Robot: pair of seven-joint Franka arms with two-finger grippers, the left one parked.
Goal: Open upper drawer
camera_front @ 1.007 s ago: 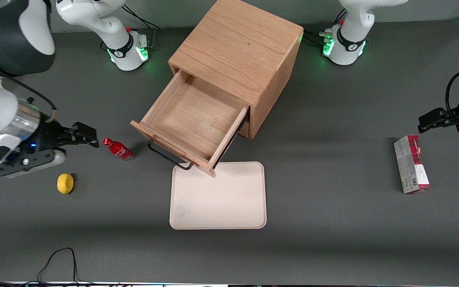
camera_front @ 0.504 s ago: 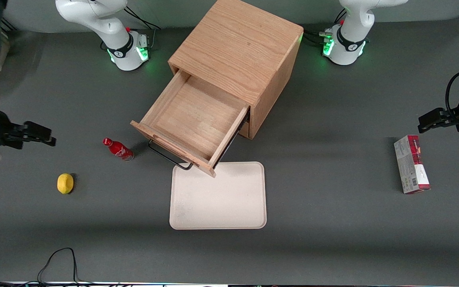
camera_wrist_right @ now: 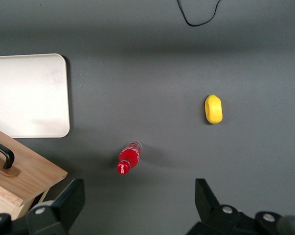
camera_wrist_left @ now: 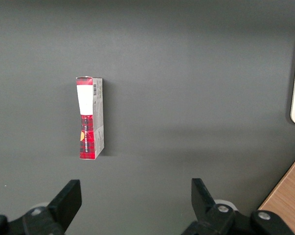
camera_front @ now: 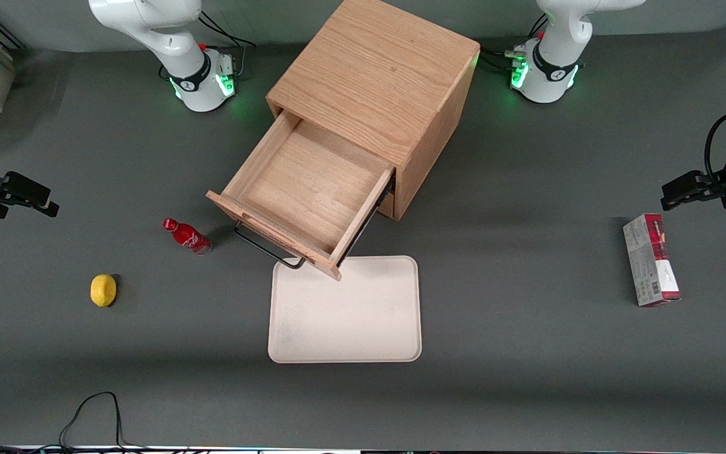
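Going across the front view from the working arm's end of the desk (camera_front: 527,391), the end effector (camera_front: 38,200) comes first. It hangs at the edge of the picture, above the desk, well apart from everything, and most of its body is cut off by the frame. From the right wrist view its two fingers (camera_wrist_right: 69,198) stand wide apart with nothing between them.

Next comes one lemon (camera_front: 103,290), lying by itself, nearer the front camera than the end effector. Then one red bottle (camera_front: 186,235), standing upright close to the drawer front without touching it.

In the middle stands one wooden cabinet (camera_front: 375,69). The upper drawer (camera_front: 305,189) is pulled far out of it toward the front camera, and its inside is bare wood. One black handle (camera_front: 266,250) shows under the drawer's front edge; part of it is hidden by the front panel. The lower drawer is hidden beneath the open one.

One pale tray (camera_front: 345,310) lies flat in front of the drawer, and the drawer's front corner overhangs its edge.

Toward the parked arm's end lies one red and grey carton (camera_front: 650,260), flat on the desk. Its print is too small to read.
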